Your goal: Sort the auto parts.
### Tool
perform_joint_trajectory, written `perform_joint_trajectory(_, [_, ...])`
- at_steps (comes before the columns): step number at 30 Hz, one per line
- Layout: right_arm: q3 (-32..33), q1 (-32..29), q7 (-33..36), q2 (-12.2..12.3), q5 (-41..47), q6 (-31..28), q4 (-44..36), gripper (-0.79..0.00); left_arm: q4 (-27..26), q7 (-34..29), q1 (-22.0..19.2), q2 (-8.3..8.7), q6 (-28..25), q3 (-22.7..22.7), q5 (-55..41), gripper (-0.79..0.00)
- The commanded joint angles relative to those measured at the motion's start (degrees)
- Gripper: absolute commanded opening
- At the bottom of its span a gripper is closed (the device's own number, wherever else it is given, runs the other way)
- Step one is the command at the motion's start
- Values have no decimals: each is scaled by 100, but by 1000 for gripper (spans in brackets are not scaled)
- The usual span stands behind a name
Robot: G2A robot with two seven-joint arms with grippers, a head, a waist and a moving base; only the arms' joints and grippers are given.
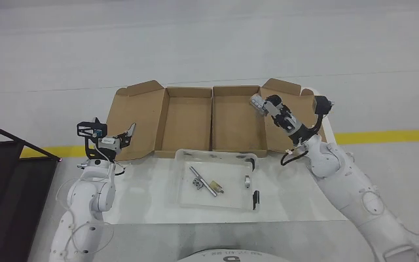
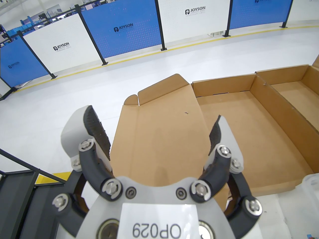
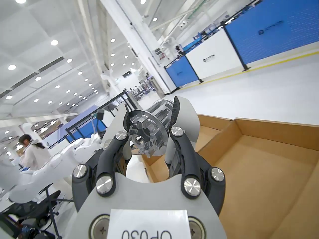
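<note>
A: Right gripper [image 3: 151, 111] pinching spool [image 3: 145, 135], box [image 3: 274, 130] below it. Left gripper [image 2: 155, 125] spread, empty.
B: Risk: release this near the box edge may bounce spool onto flap [image 1: 288, 87]; thin flange grip could slip.

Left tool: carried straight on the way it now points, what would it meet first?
Probably the brown cardboard box's folded-out side flap, which lies ahead of the open left tool; depth is unclear.

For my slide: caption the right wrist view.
Right gripper holds a toothed metal part above an open cardboard box.
</note>
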Motion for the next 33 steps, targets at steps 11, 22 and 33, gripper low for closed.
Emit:
perform_joint_trajectory(11, [-865, 840, 480, -401, -1018, 1714, 855, -785, 0, 0, 0, 0, 0, 0, 0, 0])
perform_joint_trajectory(22, [-1252, 1223, 427, -694, -1533, 2394, 1510, -785, 0, 0, 0, 0, 0, 0, 0, 0])
perform_joint_trajectory(33, [-1355, 1369, 531, -868, -1783, 2563, 1816, -690, 0, 0, 0, 0, 0, 0, 0, 0])
